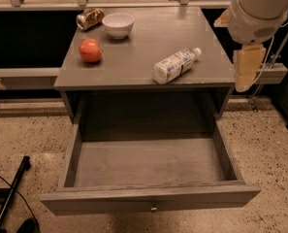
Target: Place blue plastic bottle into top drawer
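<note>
The blue plastic bottle [175, 65] lies on its side on the grey cabinet top [134, 67], near the front right edge, white cap pointing back right. The top drawer [148, 197] below is pulled fully out; its inside holds nothing, and a small round knob [153, 208] sits on its front. My gripper [245, 72] hangs from the white arm [257, 8] at the upper right, just off the cabinet's right edge. It is to the right of the bottle, apart from it, and holds nothing that I can see.
On the cabinet top stand a red apple [90, 50], a white bowl [118, 24] and a brown can [89, 18] lying at the back left. A black pole [10, 198] lies on the speckled floor at lower left. A metal rail runs behind the cabinet.
</note>
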Controlling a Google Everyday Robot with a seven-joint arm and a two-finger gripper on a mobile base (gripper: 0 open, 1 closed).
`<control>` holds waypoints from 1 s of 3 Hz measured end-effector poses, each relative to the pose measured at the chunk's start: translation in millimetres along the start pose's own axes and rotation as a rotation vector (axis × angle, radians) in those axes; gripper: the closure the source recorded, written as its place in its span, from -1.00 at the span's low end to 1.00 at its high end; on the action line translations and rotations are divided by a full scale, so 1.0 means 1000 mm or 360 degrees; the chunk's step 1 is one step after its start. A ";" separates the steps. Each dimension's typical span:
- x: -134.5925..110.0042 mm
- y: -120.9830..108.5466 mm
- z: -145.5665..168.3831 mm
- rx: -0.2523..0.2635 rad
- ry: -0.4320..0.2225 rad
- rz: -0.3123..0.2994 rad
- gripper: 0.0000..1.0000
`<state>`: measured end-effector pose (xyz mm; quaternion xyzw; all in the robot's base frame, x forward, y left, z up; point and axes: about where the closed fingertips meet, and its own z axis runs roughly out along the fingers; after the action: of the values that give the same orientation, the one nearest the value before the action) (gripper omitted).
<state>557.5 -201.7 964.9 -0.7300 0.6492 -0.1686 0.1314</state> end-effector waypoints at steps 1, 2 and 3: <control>-0.012 -0.043 0.031 0.0063 -0.0079 -0.0224 -1.00; -0.014 -0.046 0.035 0.0055 -0.0088 -0.0266 -1.00; -0.035 -0.059 0.037 0.0032 -0.0126 -0.0451 -1.00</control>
<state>623.1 -160.7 952.6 -0.8190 0.5323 -0.1632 0.1390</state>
